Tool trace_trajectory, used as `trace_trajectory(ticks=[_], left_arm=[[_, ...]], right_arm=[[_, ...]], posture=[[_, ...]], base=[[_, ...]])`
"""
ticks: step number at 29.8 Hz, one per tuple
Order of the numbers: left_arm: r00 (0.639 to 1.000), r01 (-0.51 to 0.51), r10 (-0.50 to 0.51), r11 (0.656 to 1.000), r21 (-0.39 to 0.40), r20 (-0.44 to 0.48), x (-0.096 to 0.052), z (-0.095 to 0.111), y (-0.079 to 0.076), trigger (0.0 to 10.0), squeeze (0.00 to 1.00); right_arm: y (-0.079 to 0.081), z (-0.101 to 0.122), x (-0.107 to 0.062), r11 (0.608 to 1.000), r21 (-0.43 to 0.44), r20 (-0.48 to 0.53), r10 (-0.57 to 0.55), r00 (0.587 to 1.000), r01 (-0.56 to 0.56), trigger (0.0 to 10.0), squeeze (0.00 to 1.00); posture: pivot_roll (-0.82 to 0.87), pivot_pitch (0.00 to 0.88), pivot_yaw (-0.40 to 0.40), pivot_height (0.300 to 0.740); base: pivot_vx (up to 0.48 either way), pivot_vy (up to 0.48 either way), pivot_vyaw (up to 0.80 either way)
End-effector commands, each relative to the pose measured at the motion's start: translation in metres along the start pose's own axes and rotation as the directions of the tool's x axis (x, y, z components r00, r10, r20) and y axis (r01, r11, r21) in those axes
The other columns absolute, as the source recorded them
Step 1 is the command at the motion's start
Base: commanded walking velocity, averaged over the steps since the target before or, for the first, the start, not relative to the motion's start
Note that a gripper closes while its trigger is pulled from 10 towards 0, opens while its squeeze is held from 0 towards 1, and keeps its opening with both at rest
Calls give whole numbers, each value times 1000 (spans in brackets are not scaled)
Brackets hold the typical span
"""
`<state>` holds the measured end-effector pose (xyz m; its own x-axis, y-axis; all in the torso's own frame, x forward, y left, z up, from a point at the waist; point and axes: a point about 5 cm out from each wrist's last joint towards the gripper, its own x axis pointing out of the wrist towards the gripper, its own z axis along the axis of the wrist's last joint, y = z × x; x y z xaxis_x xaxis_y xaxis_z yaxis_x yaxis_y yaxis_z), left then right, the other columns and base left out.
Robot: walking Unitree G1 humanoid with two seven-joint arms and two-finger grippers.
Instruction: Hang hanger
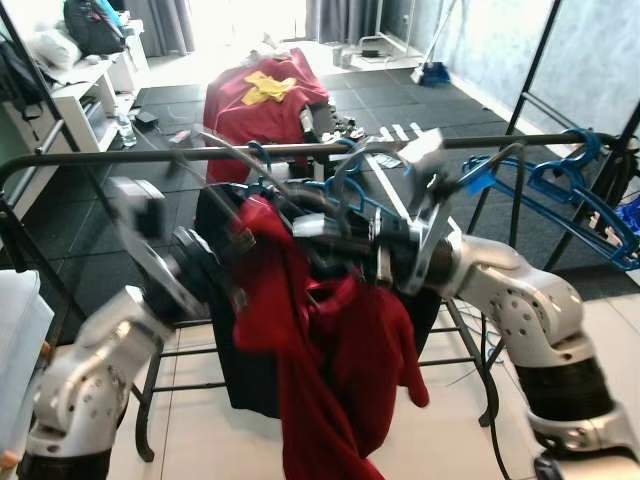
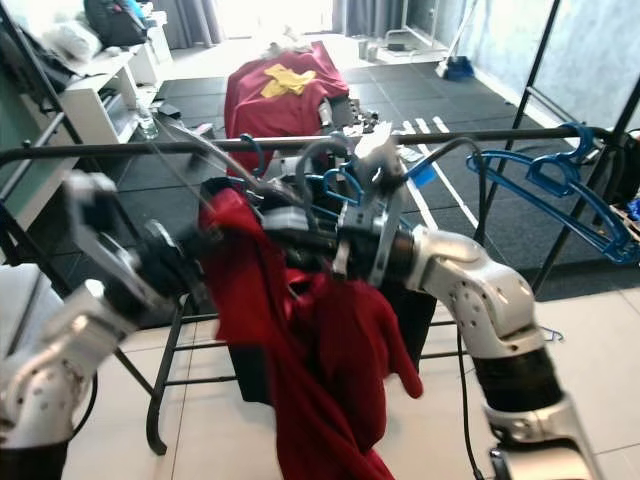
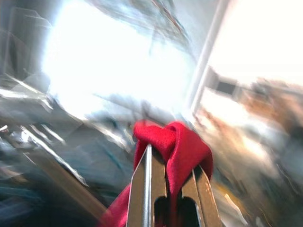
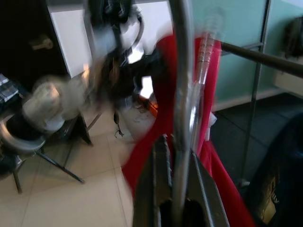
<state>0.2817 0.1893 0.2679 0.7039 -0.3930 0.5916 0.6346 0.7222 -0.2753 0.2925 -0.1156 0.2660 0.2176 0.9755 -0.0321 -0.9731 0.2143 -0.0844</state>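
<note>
A red garment [image 1: 320,340] droops from a hanger just below the black rail [image 1: 120,157] of a clothes rack. The hanger's grey hook [image 1: 345,165] curls up near the rail, but blur hides whether it touches. My left gripper [image 1: 238,240] is shut on a fold of the red cloth [image 3: 182,142] at the garment's left shoulder. My right gripper [image 1: 335,228] comes in from the right and is shut on the hanger's grey stem [image 4: 182,71], with red cloth behind it. Both arms are blurred.
Several blue hangers [image 1: 570,185] hang on the rail's right end. A dark garment [image 1: 215,300] hangs behind the red one. Farther back stand a red-covered table [image 1: 265,100] with a yellow cloth and a white shelf [image 1: 85,90]. A white bin [image 1: 20,330] sits at the left edge.
</note>
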Motion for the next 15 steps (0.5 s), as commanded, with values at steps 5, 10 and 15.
trace_trajectory(ticks=[5, 10, 15], left_arm=[[948, -170, 173, 985, -35, 266, -8, 50, 32, 9373, 0], [965, -151, 151, 988, -14, 214, -6, 41, 28, 9294, 0], [992, -122, 124, 991, 47, -29, -20, -2, 22, 9686, 0]], right_arm=[[-2, 16, -3, 995, -95, 9, -7, 1000, 8, 0, 0], [-4, 28, 0, 993, -112, 86, -28, 996, 37, 0, 0], [-11, 68, -8, 994, -61, 374, -64, 925, 93, 0, 0]], posture=[[-136, 47, 22, 740], [-133, 43, 24, 740], [-132, 44, 25, 740]], base=[[0, 0, 0], [0, 0, 0], [0, 0, 0]])
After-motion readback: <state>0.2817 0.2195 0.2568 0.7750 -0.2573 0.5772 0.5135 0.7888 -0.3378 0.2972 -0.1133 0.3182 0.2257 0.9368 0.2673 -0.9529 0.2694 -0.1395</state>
